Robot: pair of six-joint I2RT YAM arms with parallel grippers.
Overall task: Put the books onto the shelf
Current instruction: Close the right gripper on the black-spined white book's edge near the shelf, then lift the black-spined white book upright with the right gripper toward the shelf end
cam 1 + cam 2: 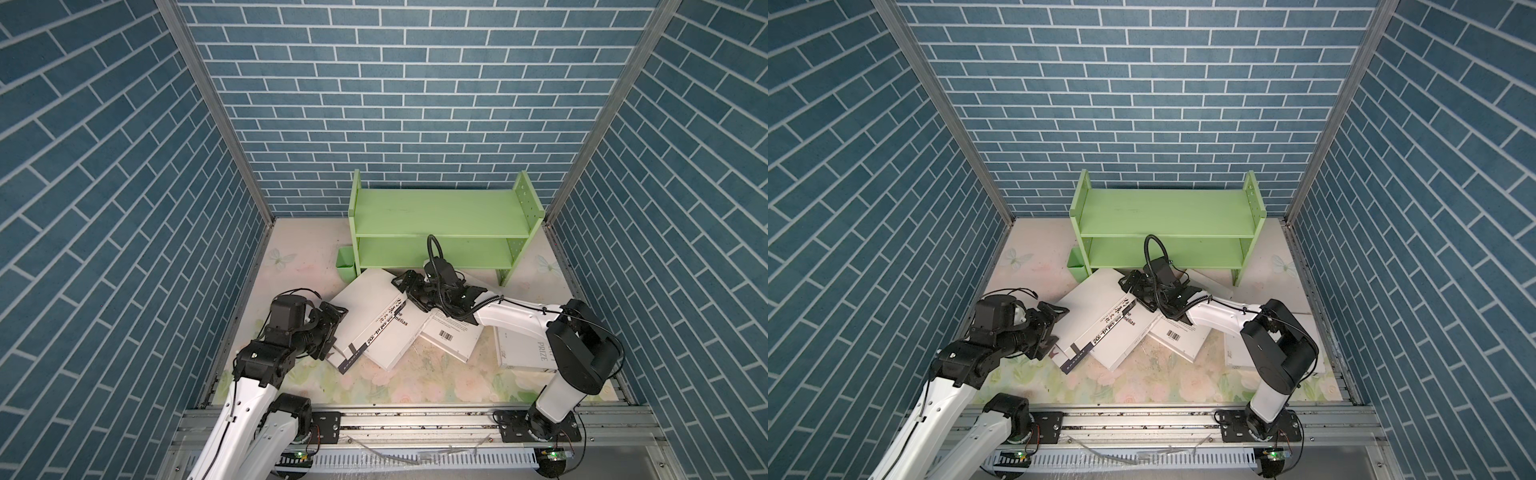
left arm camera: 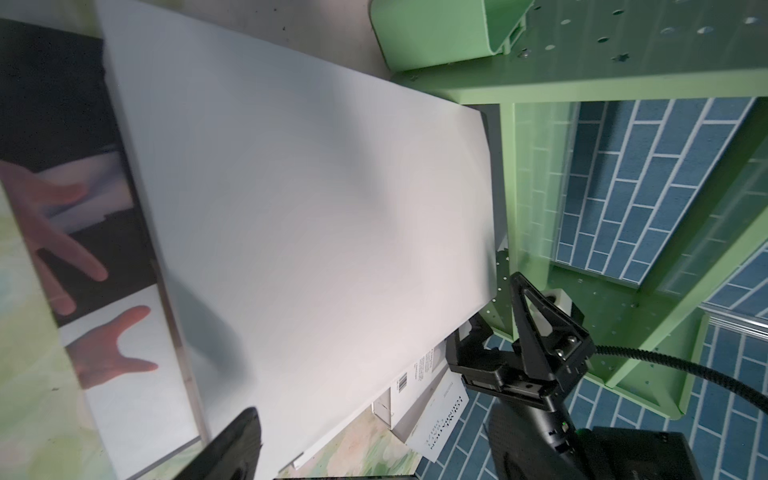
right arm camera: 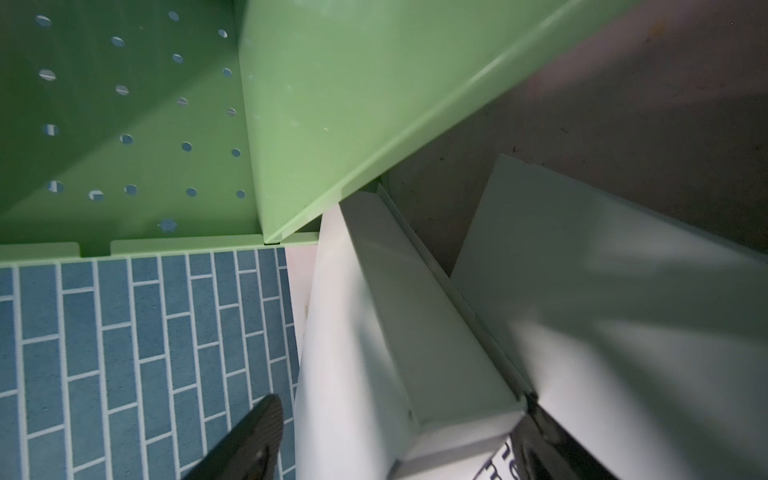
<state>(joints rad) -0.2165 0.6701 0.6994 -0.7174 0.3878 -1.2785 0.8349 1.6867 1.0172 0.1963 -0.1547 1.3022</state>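
A green two-tier shelf stands at the back wall with both boards bare. Several white books lie piled in front of it. The largest white book lies on top, tilted. My left gripper is open with its jaws either side of this book's left edge; the wrist view shows one finger over the white cover. My right gripper is open around the book's far right corner, one finger just off it.
Under the top book lie a white lettered book, a barcoded one, and one with a picture of hands. A "PRIZE" book lies under the right arm. A green cup hangs on the shelf's left side.
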